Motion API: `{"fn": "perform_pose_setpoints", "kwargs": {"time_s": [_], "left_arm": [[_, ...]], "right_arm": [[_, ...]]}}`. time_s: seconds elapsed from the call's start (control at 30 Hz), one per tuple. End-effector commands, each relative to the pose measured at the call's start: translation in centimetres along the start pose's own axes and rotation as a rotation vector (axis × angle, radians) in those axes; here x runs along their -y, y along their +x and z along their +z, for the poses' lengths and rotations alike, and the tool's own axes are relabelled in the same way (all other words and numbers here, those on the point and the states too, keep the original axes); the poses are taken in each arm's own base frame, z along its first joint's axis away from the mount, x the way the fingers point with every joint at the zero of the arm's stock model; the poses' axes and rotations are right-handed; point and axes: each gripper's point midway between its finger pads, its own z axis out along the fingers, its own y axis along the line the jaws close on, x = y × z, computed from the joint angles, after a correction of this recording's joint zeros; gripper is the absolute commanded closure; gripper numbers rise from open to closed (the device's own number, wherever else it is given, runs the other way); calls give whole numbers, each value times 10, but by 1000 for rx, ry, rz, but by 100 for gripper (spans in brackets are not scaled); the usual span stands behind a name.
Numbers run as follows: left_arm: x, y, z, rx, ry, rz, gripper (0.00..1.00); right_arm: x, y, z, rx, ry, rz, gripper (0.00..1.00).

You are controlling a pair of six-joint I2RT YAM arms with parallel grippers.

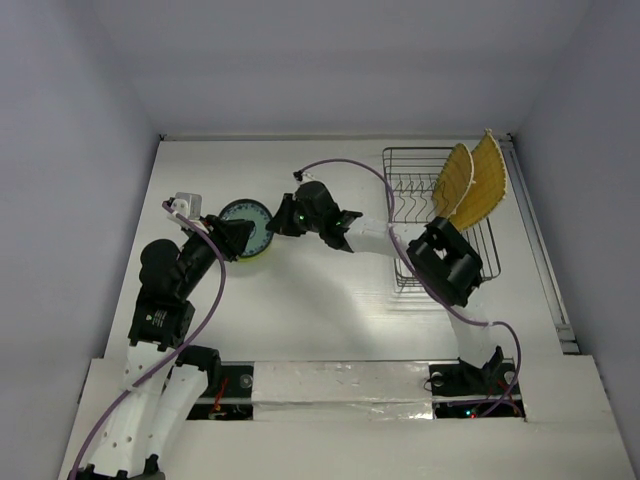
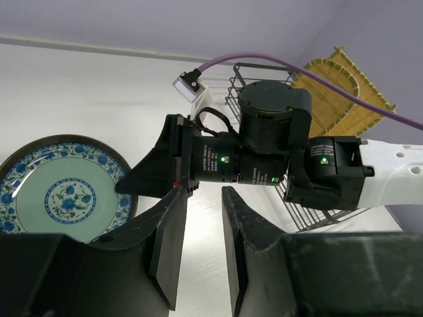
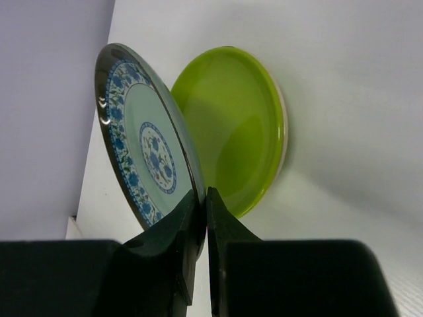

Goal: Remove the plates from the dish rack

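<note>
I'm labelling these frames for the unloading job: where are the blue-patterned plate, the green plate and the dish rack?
Blue-patterned plate [image 3: 154, 155]: right wrist view, on its flowered centre.
Green plate [image 3: 231, 127]: right wrist view, middle of its face.
Dish rack [image 1: 410, 190]: top view, bare wires of its left part.

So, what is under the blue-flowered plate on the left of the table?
A lime-green plate lies under the blue-flowered plate, on the white table. The flowered plate covers part of it from above. Whether anything lies beneath the green one cannot be seen.

Floral plate [image 3: 142, 152] teal/blue; plain plate [image 3: 231, 125] lime green.
</note>
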Motion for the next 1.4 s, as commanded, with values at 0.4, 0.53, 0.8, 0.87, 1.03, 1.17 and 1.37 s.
{"fn": "perform_pose_setpoints", "kwargs": {"time_s": [0.4, 0.53, 0.8, 0.87, 1.03, 1.17, 1.37], "left_arm": [[9, -17, -2, 55, 28, 22, 74], [8, -17, -2, 54, 26, 22, 74], [8, -17, -2, 56, 27, 22, 73], [8, -17, -2, 56, 27, 22, 73], [11, -17, -2, 54, 36, 25, 73], [11, -18, -2, 56, 37, 23, 73], [11, -15, 0, 46, 40, 18, 72]], "right_arm": [[-16, -21, 7, 64, -23, 20, 65], [-18, -34, -9, 105, 8, -31, 35], [-12, -80, -75, 265, 190, -163, 32], [-18, -103, -113, 349, 241, -218, 64], [51, -147, -223, 507, 558, -284, 100], [102, -170, -323, 635, 795, -252, 100], [172, -182, -411, 695, 1051, -183, 52]]}}
